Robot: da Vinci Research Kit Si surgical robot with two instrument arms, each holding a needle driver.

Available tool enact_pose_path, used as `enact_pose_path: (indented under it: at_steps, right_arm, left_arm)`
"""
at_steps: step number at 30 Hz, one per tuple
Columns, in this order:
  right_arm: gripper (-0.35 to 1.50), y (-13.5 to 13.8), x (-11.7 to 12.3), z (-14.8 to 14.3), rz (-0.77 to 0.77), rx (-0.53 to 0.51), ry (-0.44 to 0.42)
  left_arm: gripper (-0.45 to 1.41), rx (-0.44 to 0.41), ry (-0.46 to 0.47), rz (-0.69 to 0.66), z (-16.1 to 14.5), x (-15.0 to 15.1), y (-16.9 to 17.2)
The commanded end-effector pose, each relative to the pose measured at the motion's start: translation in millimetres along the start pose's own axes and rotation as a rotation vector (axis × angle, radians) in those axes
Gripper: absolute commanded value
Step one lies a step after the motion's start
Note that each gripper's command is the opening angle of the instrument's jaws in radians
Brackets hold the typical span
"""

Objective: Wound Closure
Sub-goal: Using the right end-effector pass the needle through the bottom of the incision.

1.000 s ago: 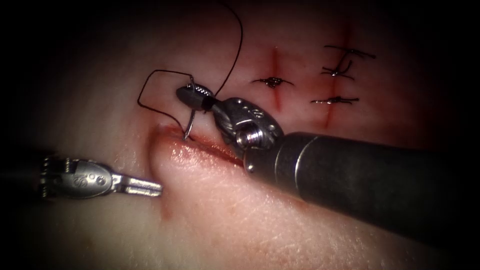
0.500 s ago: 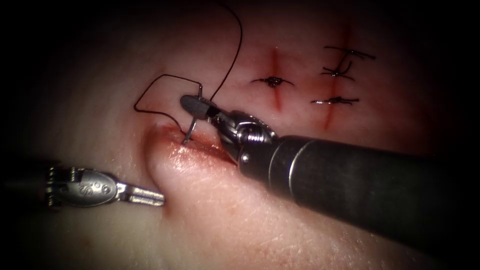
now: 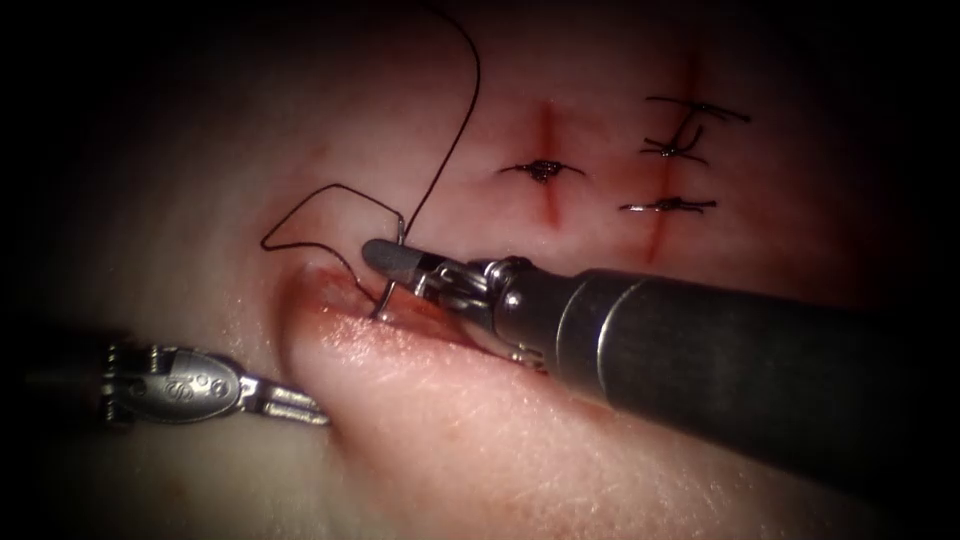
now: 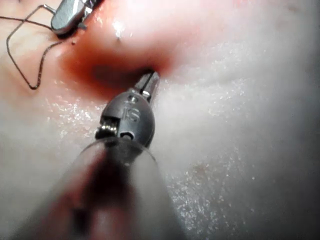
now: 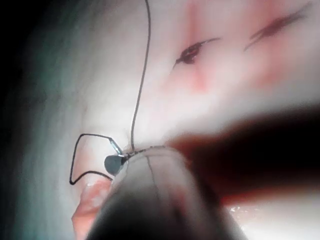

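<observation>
Clamped shut, the right arm's slim steel needle driver (image 3: 385,257) grips the thin curved metal needle (image 3: 391,268) near its rear, thread-bearing end, and the needle's lower part runs down from the jaws into the open cut (image 3: 400,305), its tip sunk in the reddened edge there, so the needle is in the tissue. Compared with a second ago, this tool has rolled over and dropped lower toward the cut, carrying the needle down with it. From the needle's upper end the fine dark thread (image 3: 310,205) makes an angular loop over the pale skin on the left of the cut, dips back to the wound edge, and a second strand climbs in a long arc toward the top of the endoscope view. The left arm's silver needle driver (image 3: 295,402) has its closed jaws pinching the pale, glistening pork-belly tissue (image 3: 420,430) at the left flank of the raised fold below the cut; the left wrist view shows its tips (image 4: 149,82) buried in a reddened dimple. Farther right lie two short red cuts (image 3: 546,160), already closed with dark knotted stitches (image 3: 668,205).
</observation>
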Motion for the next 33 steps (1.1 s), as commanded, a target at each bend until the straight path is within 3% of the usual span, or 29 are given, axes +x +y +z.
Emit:
enact_pose_path:
  at_steps: [1,12,17,18,19,21,22,24,33]
  right_arm:
    - [-0.35,0.1,-0.2,1.3,0.033,0.013,-0.018]
    - [-0.35,-0.3,-2.9,2.1,0.064,0.037,-0.055]
    - [-0.35,-1.0,-1.7,1.7,0.078,0.063,-0.041]
    - [-0.16,-1.2,-1.2,1.5,0.058,0.064,-0.026]
    - [0.99,-1.9,0.1,1.0,0.0,0.064,-0.01]
    - [1.36,-2.5,1.5,0.4,-0.052,0.089,0.006]
    - [1.41,-2.8,2.1,0.2,-0.085,0.102,0.01]
    - [1.35,-3.7,4.3,-1.3,-0.152,0.136,0.003]
    - [1.33,-7.5,11.8,-6.3,-0.277,0.115,-0.029]
  left_arm:
    - [-0.45,-0.002,0.001,-0.001,0.7,-0.4,0.2]
    - [-0.45,-0.001,0.001,-0.002,0.7,-0.3,0.2]
    - [-0.45,-0.007,0.003,-0.005,0.2,0.0,0.2]
    - [-0.45,-0.009,0.003,-0.006,-0.1,0.1,0.1]
    - [-0.45,-0.013,0.005,-0.008,-0.4,0.3,0.0]
    - [-0.45,-0.006,0.006,-0.017,-0.8,0.4,-0.2]
    - [-0.45,-0.002,0.008,-0.012,-1.0,0.4,-0.3]
    - [-0.45,0.016,0.027,0.008,-1.4,0.5,-0.7]
    - [-0.45,0.062,0.082,0.065,-1.5,0.4,-1.7]
